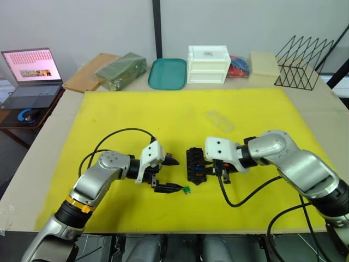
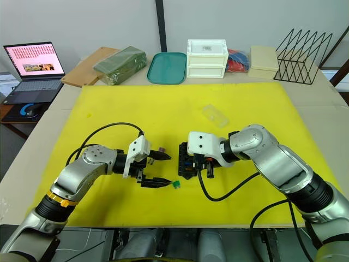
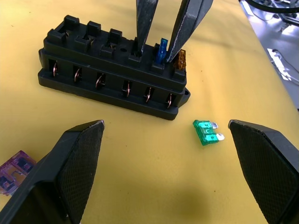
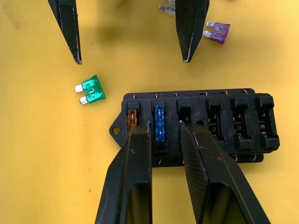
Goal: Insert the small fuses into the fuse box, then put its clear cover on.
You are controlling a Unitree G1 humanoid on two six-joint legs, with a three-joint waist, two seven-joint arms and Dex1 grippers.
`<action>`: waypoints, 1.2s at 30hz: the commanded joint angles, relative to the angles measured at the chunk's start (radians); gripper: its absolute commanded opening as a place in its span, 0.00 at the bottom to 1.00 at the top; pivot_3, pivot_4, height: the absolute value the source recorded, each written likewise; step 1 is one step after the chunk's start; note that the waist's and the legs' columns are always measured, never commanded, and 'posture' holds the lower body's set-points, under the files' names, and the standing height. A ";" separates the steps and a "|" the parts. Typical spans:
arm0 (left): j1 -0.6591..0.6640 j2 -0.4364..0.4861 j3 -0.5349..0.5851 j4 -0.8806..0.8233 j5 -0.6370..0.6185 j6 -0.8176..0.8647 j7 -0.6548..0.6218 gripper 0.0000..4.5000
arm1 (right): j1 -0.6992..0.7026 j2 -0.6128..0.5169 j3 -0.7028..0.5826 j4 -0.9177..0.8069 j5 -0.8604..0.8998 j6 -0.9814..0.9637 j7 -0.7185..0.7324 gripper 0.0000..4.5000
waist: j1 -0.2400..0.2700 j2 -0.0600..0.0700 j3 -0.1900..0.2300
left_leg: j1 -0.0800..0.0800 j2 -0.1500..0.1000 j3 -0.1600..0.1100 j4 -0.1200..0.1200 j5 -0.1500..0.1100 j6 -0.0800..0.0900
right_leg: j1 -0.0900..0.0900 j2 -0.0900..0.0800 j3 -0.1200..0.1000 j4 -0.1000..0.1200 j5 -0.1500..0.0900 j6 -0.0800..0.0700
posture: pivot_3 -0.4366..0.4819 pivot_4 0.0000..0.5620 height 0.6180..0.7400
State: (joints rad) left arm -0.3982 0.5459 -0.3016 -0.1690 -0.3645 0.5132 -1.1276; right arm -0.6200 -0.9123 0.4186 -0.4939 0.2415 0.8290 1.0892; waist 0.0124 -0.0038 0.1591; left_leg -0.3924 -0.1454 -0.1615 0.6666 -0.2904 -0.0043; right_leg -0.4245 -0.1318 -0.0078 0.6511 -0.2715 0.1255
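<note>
The black fuse box lies mid-mat. A blue fuse and an amber one stand in its end slots. My right gripper is open a little over the box, its fingertips either side of the blue fuse without clamping it. My left gripper is open just left of the box and holds nothing. The green fuse lies on the mat by its nearer fingertip. A purple fuse lies loose beyond the left fingers. The clear cover rests farther back on the mat.
The yellow mat covers the table. Along the back edge stand a white drawer unit, a teal tray, a green package and a black wire rack. A laptop sits far left. Black cables loop beside both wrists.
</note>
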 commanded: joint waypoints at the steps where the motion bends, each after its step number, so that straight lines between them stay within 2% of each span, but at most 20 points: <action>1: -0.009 -0.001 0.009 -0.025 -0.003 -0.014 0.001 1.00 | 0.004 0.006 -0.028 -0.008 0.015 0.009 0.002 0.23 | 0.000 0.000 0.000 | 0.000 0.000 0.000 0.000 0.000 0.000 | 0.000 0.000 0.000 0.000 0.000 0.000 | 0.48 0.27 1.00; 18: -0.011 -0.003 0.012 -0.017 0.000 -0.018 0.003 1.00 | -0.043 0.025 -0.130 -0.053 0.148 0.068 0.008 0.23 | 0.000 0.000 0.000 | 0.000 0.000 0.000 0.000 0.000 0.000 | 0.000 0.000 0.000 0.000 0.000 0.000 | 0.48 0.27 1.00; 21: -0.014 -0.004 0.013 -0.012 0.002 -0.021 0.003 1.00 | -0.016 0.031 -0.126 -0.034 0.140 0.031 0.002 0.09 | 0.000 0.000 0.000 | 0.000 0.000 0.000 0.000 0.000 0.000 | 0.000 0.000 0.000 0.000 0.000 0.000 | 0.48 0.27 1.00; 22: -0.015 -0.004 0.013 -0.011 0.002 -0.022 0.002 1.00 | -0.002 0.032 -0.123 -0.026 0.134 0.013 -0.001 0.01 | 0.000 0.000 0.000 | 0.000 0.000 0.000 0.000 0.000 0.000 | 0.000 0.000 0.000 0.000 0.000 0.000 | 0.48 0.27 1.00; 36: -0.022 -0.001 0.015 -0.004 0.004 -0.027 -0.003 1.00 | 0.044 0.033 -0.106 0.014 0.101 -0.058 -0.012 0.00 | 0.000 0.000 0.000 | 0.000 0.000 0.000 0.000 0.000 0.000 | 0.000 0.000 0.000 0.000 0.000 0.000 | 0.48 0.27 1.00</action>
State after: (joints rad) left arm -0.4028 0.5439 -0.3008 -0.1601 -0.3594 0.5055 -1.1271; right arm -0.5767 -0.8807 0.3186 -0.4686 0.3481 0.7879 1.0770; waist 0.0126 -0.0038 0.1591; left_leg -0.3926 -0.1454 -0.1615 0.6665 -0.2904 -0.0043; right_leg -0.4246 -0.1318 -0.0078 0.6510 -0.2715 0.1255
